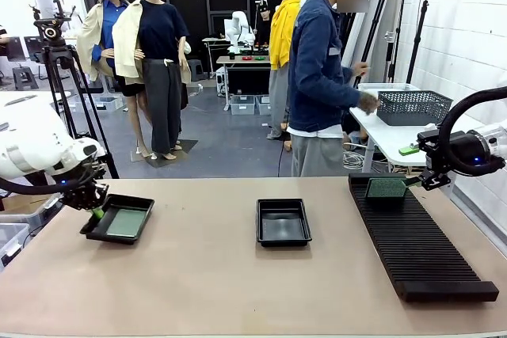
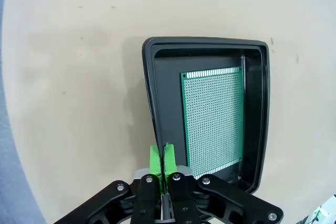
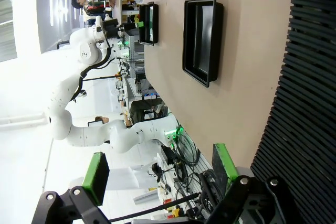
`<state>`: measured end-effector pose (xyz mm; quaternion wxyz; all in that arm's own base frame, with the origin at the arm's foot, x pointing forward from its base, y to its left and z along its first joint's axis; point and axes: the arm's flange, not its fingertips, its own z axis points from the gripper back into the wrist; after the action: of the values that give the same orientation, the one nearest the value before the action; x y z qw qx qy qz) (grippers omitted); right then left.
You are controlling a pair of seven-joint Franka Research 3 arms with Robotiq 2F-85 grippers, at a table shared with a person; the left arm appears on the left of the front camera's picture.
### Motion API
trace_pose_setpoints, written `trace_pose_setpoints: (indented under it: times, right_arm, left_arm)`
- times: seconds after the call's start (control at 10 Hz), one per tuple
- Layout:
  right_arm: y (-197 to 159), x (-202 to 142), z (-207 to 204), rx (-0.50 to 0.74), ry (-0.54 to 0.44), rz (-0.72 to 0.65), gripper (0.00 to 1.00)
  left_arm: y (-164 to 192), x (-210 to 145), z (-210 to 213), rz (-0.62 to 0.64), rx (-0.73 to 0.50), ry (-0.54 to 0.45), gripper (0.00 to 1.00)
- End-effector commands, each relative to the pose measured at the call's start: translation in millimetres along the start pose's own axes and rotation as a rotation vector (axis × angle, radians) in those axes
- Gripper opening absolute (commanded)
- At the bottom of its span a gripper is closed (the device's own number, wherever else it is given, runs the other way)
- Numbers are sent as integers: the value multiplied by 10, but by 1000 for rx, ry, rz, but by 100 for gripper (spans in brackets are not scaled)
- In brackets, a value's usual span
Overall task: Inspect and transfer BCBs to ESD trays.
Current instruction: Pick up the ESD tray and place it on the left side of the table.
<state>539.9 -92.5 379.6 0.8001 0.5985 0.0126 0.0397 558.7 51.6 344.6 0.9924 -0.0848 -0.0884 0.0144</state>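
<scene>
The left gripper (image 2: 160, 153) has its green pads pinched on the near rim of the left tray (image 2: 149, 77). Just beyond the tips one BCB (image 2: 212, 119) lies flat on that tray's floor, apart from the pads, so that half looks done. The middle tray (image 1: 283, 202), well apart from either gripper, has a bare floor. The right gripper (image 1: 418, 182) has its jaws wide, just beside the second BCB (image 1: 386, 187), which stands upright at the far end of the slotted rack (image 1: 420, 251). I'd say it should straddle the board's edge squarely and close gently. Then it can lift straight out of the slot before swinging towards the middle tray.
</scene>
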Motion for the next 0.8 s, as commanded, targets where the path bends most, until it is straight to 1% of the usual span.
trace_pose_setpoints:
  times: [0.0, 0.2, 0.3, 0.5, 0.7]
  right_arm:
    - [17, -34, -34, -18, -2, -9, 100]
    - [17, -34, -34, -18, -2, -9, 100]
    - [17, -34, -34, -18, -2, -9, 100]
    - [17, -34, -34, -18, -2, -9, 100]
    - [17, -34, -34, -18, -2, -9, 100]
  left_arm:
    - [190, 28, 67, -17, -33, 0, 0]
    - [418, 51, 107, -14, -23, -4, 0]
    - [557, 57, 161, 1, -37, -11, 0]
    - [732, 71, 212, 20, -54, -23, 0]
    - [932, 112, 220, 25, -44, -19, 0]
